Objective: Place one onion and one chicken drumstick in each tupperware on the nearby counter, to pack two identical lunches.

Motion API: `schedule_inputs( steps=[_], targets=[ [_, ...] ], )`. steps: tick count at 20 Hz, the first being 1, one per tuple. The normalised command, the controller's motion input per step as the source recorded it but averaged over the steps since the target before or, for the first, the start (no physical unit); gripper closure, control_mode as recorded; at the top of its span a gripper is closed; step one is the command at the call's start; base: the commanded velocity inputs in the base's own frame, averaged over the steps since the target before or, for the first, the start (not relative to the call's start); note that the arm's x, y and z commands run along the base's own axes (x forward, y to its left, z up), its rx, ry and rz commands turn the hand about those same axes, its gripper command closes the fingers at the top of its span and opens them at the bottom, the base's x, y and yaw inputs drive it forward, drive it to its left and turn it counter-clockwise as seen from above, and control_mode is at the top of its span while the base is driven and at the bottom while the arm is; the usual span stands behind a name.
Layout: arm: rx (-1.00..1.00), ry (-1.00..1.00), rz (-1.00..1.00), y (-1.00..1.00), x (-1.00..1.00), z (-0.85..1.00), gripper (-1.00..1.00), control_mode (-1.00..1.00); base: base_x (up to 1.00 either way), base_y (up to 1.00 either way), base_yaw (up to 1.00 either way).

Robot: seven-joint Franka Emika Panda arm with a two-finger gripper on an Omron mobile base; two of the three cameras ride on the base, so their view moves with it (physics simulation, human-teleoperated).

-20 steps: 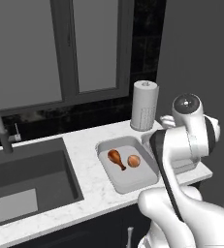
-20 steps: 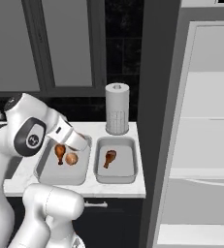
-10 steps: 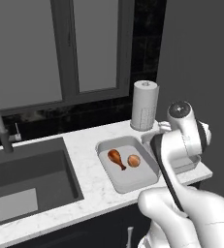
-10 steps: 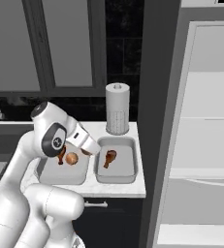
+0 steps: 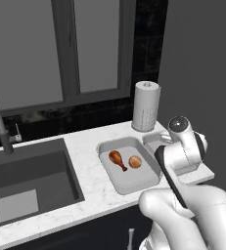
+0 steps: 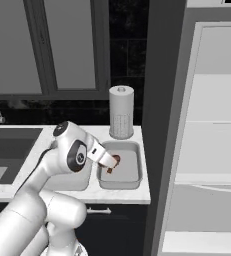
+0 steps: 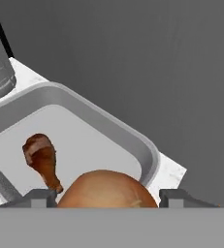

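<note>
White marble counter (image 5: 87,168) runs from a dark sink (image 5: 26,183) on the left to a tall grey wall on the right, with black cabinet fronts below and a dark window behind. Two grey tubs sit side by side near the right end. From the left base view, the left tub (image 5: 126,183) holds a drumstick (image 5: 117,159) and an onion (image 5: 134,161) lying just beside each other. The right tub (image 6: 121,181) holds a second drumstick (image 7: 42,161), lying on the tub floor toward the side nearer the paper towel roll (image 6: 121,112), which stands upright on the counter behind the tubs.

The gripper (image 7: 106,196) hangs over the right tub, and its fingers (image 7: 40,197) are pinched on a second onion (image 7: 107,190), one on each side of it. In the hand view this onion sits between the tips, above the tub floor and close to the bony end of the drumstick; whether it touches either cannot be told. In the right base view the gripper (image 6: 110,164) is tilted down over the tub's left part
</note>
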Motion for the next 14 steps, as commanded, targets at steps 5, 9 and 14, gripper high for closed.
schedule_inputs(
  steps=[5, 9, 14],
  targets=[
    [0.00, 0.00, 0.00, -0.25, 0.50, -0.44, 1.00, -1.00, 0.00, 0.00, 0.00],
    [0.00, 0.00, 0.00, -0.20, 0.53, -0.39, 1.00, -1.00, 0.00, 0.00, 0.00],
    [0.00, 0.00, 0.00, -0.10, 0.62, -0.38, -1.00, -1.00, 0.00, 0.00, 0.00]
  ],
)
